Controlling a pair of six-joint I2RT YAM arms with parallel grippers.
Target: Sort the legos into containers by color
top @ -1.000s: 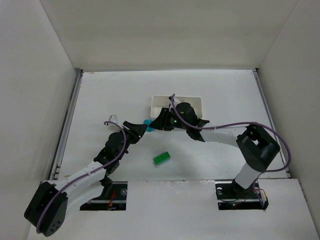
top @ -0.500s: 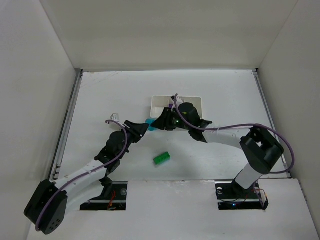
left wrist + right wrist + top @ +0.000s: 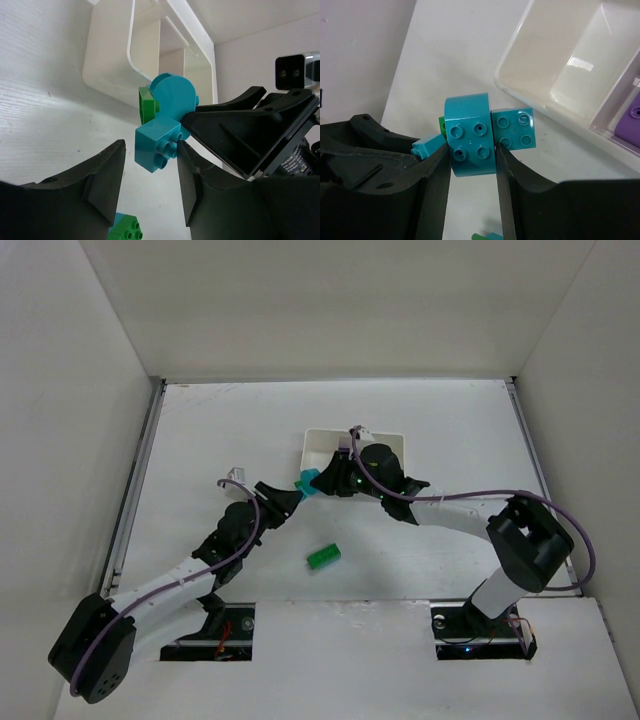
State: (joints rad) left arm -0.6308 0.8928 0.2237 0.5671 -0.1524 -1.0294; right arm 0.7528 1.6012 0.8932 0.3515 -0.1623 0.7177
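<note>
My right gripper (image 3: 322,483) is shut on a rounded cyan brick (image 3: 469,135), with a square cyan brick (image 3: 514,128) joined to its side, held just left of the white tray (image 3: 318,443). A smaller cyan brick (image 3: 156,145) and a green brick (image 3: 146,105) hang on the same cluster. My left gripper (image 3: 288,500) is open, its jaws either side of the smaller cyan brick, with a gap at the left finger (image 3: 107,170). A green brick (image 3: 323,557) with a cyan piece on it lies on the table nearer the bases. A purple brick (image 3: 632,117) lies in a tray compartment.
The two grippers meet tip to tip at the tray's left corner (image 3: 502,80). The tray's nearest compartment (image 3: 555,55) shows only white floor. White walls enclose the table on three sides.
The right gripper and its cyan cluster have shifted slightly right, toward the tray's corner. The left gripper has followed to the right and stays at the cluster.
</note>
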